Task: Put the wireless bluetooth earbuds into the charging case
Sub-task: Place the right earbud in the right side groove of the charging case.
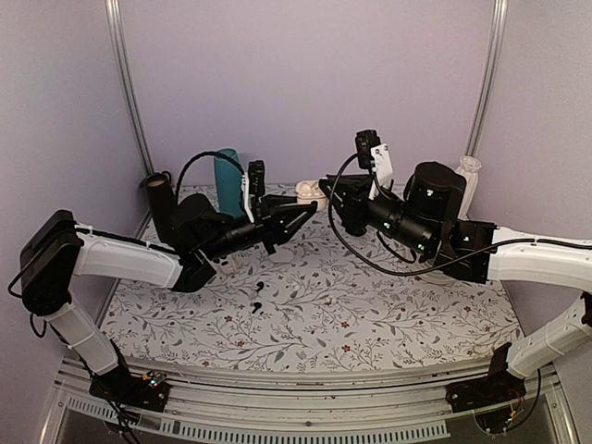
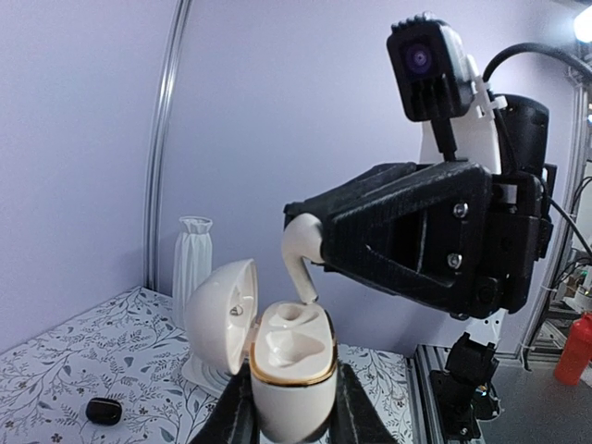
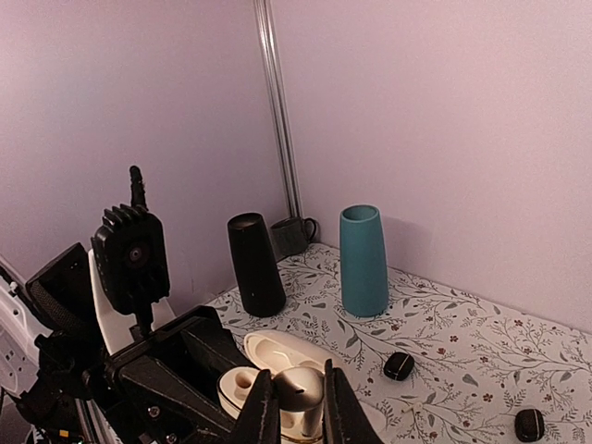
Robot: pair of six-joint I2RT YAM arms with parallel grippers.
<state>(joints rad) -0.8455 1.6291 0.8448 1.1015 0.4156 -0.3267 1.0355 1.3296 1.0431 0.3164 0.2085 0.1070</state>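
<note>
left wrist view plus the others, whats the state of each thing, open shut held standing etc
charging case: lid open, upright, clamped in the left gripper
earbud: pinched in the right gripper, stem down at a hollow, not seated
white vase: upright
teal vase: upright
black vase: upright
black pebble case: shut, lying on the table

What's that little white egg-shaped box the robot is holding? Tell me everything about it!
That is the charging case: small, rounded, glossy white plastic with a thin gold rim. Its hinged lid stands open to one side, showing round hollows inside. The left gripper pinches its body upright, toward the back of the flowery table. The right gripper holds a white earbud, stem down, just over one hollow.
</note>
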